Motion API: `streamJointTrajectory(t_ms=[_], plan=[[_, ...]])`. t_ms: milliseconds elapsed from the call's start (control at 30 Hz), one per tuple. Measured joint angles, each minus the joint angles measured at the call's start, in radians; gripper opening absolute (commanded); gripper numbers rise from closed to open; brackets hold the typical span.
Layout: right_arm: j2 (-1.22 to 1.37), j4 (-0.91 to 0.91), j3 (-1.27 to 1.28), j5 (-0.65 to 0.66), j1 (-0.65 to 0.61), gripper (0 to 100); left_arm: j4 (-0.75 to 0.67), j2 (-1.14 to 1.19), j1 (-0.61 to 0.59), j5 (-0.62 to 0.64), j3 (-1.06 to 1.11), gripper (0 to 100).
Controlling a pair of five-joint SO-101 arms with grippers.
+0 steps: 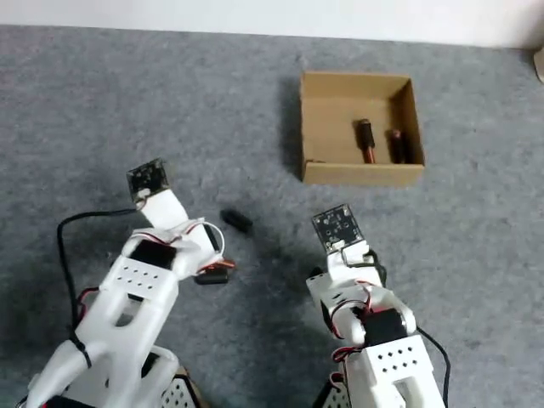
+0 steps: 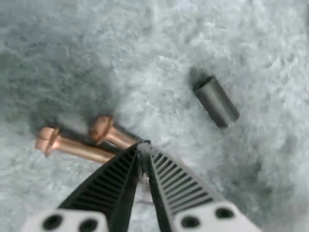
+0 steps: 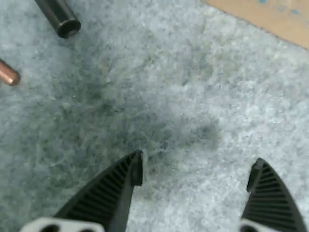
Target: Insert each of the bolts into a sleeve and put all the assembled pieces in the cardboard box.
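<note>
From above, my left arm [image 1: 144,280] sits low at the table's left and my right arm [image 1: 365,306] beside it. The lone black sleeve [image 1: 236,221] lies on the grey carpet [image 1: 93,110] between them. The cardboard box [image 1: 357,174] stands well apart toward the far right, with two assembled pieces [image 1: 365,140] already lying in it. In my left wrist's picture, my left gripper [image 2: 144,147] is clenched, with no gap between the ribbed fingers. Its tip sits right at the shaft ends of two copper bolts: one bolt [image 2: 110,133] and the other bolt [image 2: 67,146] just beside it. I cannot tell whether the tip actually touches either. The sleeve [image 2: 216,101] lies off to one side, apart from both. I judge the step in hand is picking up a bolt. To do it well I'd open first, then straddle one shaft near its head (the pair lie so close that a careless close could catch both or roll one away). In my right wrist's picture, my right gripper [image 3: 198,166] is spread wide and holds nothing, over bare carpet. The sleeve's open end [image 3: 60,19] and a copper tip [image 3: 8,76] are ahead of it. The box wall [image 3: 270,19] is the one edge to mind, and the carpet around the sleeve leaves room for both arms.
</note>
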Motion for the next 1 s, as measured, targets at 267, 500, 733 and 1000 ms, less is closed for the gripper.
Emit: streamJointTrajectory(t_ms=[267,500,733,1000], plan=[[0.000,0.000,0.003,0.000,0.000,32.1,0.025,0.000,-0.032,0.037,0.017,20],[0.000,-0.018,0.006,0.000,0.000,32.1,0.025,0.000,-0.068,0.048,0.023,15],[0.000,-0.029,0.011,0.015,0.000,32.1,0.025,0.000,-0.075,0.048,0.040,18],[0.000,-0.029,0.011,0.018,0.000,32.1,0.025,0.000,-0.077,0.048,0.091,18]])
